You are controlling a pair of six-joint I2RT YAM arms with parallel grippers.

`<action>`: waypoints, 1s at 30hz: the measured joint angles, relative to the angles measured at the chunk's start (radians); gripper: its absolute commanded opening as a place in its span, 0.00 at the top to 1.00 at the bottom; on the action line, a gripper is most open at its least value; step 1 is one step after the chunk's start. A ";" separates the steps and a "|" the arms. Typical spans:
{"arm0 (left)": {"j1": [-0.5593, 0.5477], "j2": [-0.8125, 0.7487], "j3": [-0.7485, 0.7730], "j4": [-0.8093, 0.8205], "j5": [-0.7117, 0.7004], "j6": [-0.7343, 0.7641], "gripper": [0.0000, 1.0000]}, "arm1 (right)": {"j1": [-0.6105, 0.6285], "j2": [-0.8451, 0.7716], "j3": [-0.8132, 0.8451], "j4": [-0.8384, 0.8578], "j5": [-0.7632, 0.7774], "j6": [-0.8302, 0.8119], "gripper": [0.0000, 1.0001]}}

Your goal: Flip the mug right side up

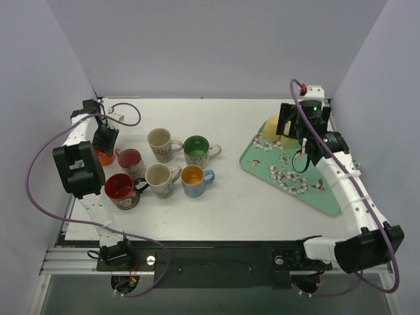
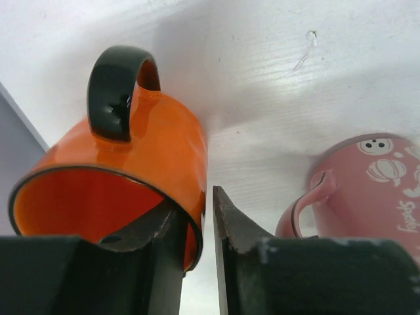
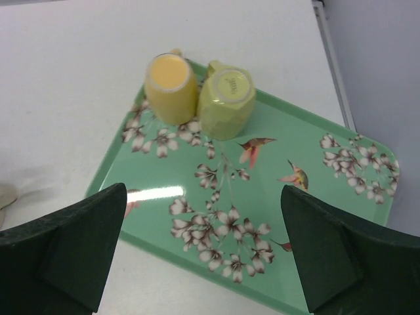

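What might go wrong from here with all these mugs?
1. The left gripper has the orange mug only by its rim, with a sliver of gap at the outer finger; it may tip against the pink mug beside it.
2. The yellow mug and the lime mug, both upside down, touch on the tray; the open right gripper, reaching for one, may knock the other.

Orange mug (image 1: 102, 157) at the table's (image 1: 262, 210) left edge is mostly hidden under the left gripper (image 1: 104, 148). Pink mug (image 2: 367, 190) is cut off by the frame's right edge, its rim behind a finger (image 2: 315, 275). Yellow mugs (image 1: 272, 126) at the tray's (image 1: 289, 178) far corner are partly behind the right gripper (image 1: 293, 128).
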 measured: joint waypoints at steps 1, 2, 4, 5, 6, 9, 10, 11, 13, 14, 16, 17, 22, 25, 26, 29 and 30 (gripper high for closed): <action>0.000 0.000 0.000 0.005 0.006 0.002 0.59 | -0.046 0.036 0.027 -0.004 -0.008 0.010 0.03; 0.000 0.000 0.000 0.008 0.012 0.002 0.57 | -0.088 0.069 0.051 -0.008 -0.013 0.019 0.03; 0.003 0.000 0.000 0.016 0.022 0.001 0.53 | -0.161 0.157 0.110 -0.015 -0.026 0.029 0.03; 0.005 0.000 0.000 0.019 0.025 0.003 0.50 | -0.184 0.193 0.133 -0.018 -0.027 0.029 0.03; 0.006 0.000 0.000 0.022 0.029 0.002 0.48 | -0.208 0.244 0.166 -0.022 -0.039 0.029 0.03; 0.012 -0.001 0.000 0.024 0.040 0.004 0.41 | -0.262 0.401 0.270 -0.024 -0.082 0.029 0.03; 0.014 -0.001 0.000 0.023 0.042 0.002 0.39 | -0.276 0.455 0.303 -0.025 -0.096 0.028 0.03; 0.015 -0.004 0.000 0.022 0.044 0.000 0.38 | -0.285 0.496 0.333 -0.029 -0.107 0.028 0.03; 0.016 -0.019 0.000 0.020 0.055 0.000 0.36 | -0.297 0.598 0.404 -0.035 -0.129 0.020 0.03; 0.017 -0.031 0.000 0.020 0.064 -0.001 0.36 | -0.303 0.646 0.437 -0.040 -0.140 0.014 0.03; 0.017 -0.065 0.000 0.019 0.077 -0.001 0.36 | -0.309 0.730 0.495 -0.047 -0.164 -0.002 0.04; 0.017 -0.087 0.002 0.018 0.086 -0.001 0.36 | -0.309 0.764 0.517 -0.050 -0.174 -0.007 0.04; 0.017 -0.169 0.028 0.015 0.121 -0.012 0.36 | -0.315 0.885 0.589 -0.051 -0.227 -0.027 0.18; 0.016 -0.203 0.028 0.013 0.145 -0.018 0.36 | -0.320 0.891 0.595 -0.050 -0.242 -0.035 0.23; 0.015 -0.215 0.028 0.013 0.152 -0.019 0.36 | -0.323 0.890 0.592 -0.047 -0.246 -0.036 0.25; 0.011 -0.245 0.024 0.014 0.170 -0.019 0.36 | -0.331 0.855 0.535 -0.020 -0.248 -0.037 0.26; 0.009 -0.258 0.021 0.013 0.177 -0.020 0.36 | -0.333 0.837 0.511 -0.017 -0.246 -0.037 0.28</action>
